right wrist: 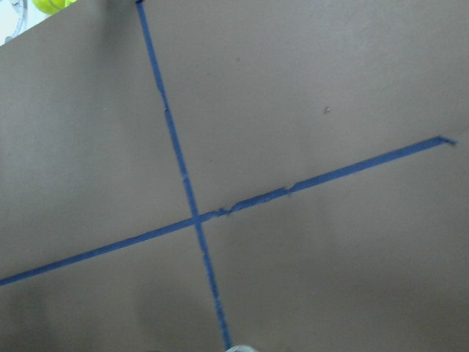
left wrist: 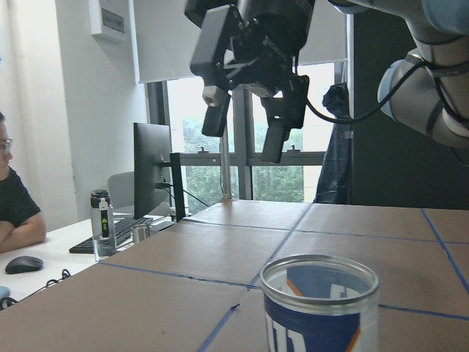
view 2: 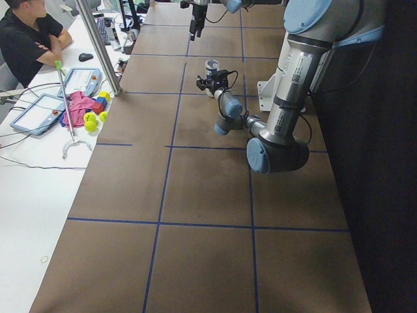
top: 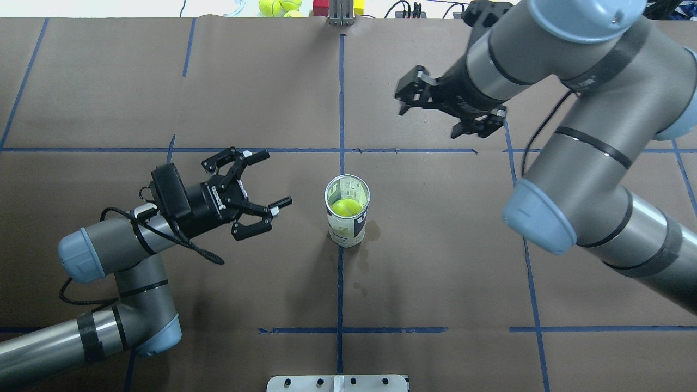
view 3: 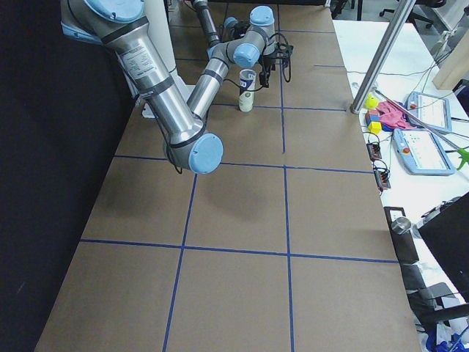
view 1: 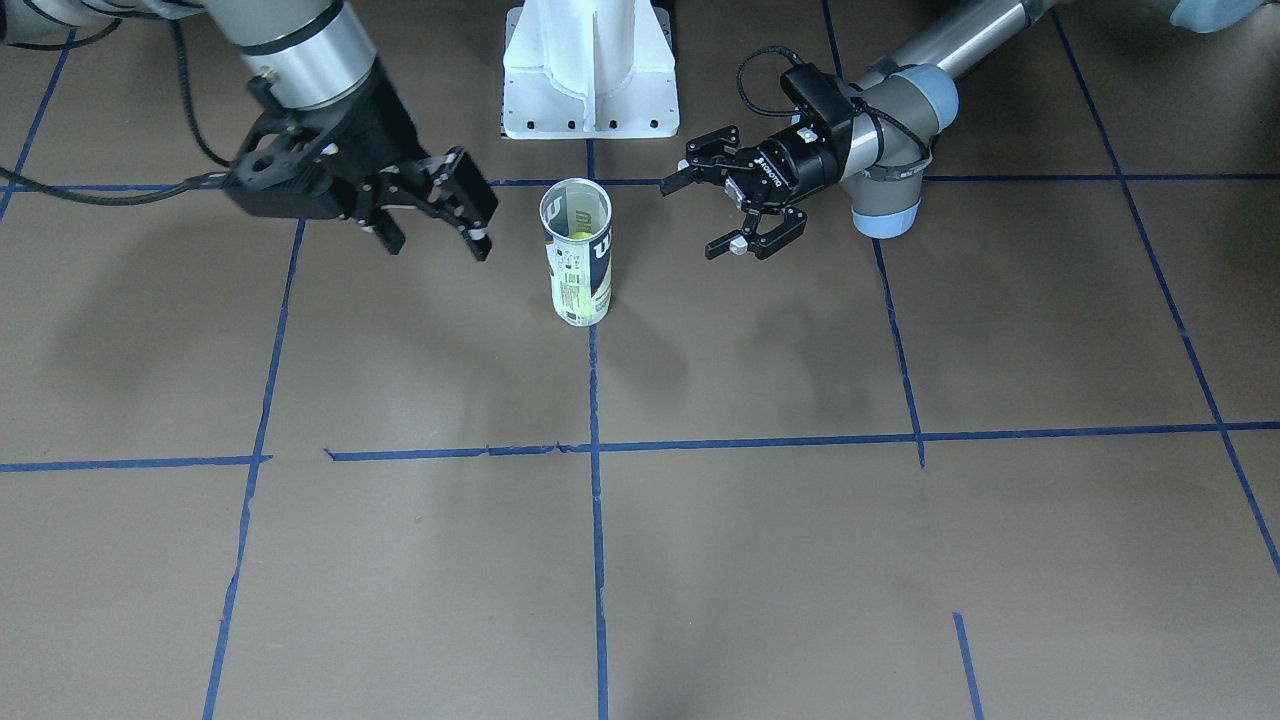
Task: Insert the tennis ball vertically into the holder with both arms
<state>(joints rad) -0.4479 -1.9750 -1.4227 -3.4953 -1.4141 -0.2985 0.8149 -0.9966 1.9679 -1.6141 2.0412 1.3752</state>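
Overhead exterior: 1 holder [top: 345,231], upright on blue tape line [top: 340,294]; 1 tennis ball [top: 346,207] inside it. 2 grippers: left gripper [top: 274,179], right gripper [top: 428,122], both spread, empty, clear of holder.

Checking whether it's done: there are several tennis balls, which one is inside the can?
The tennis ball seen through the open top of the upright holder; the other balls lie loose beyond the table's far edge.

Holder [top: 348,224] upright, mouth unblocked; left gripper [top: 274,180] beside it, apart; right gripper [top: 430,118] farther off, raised.
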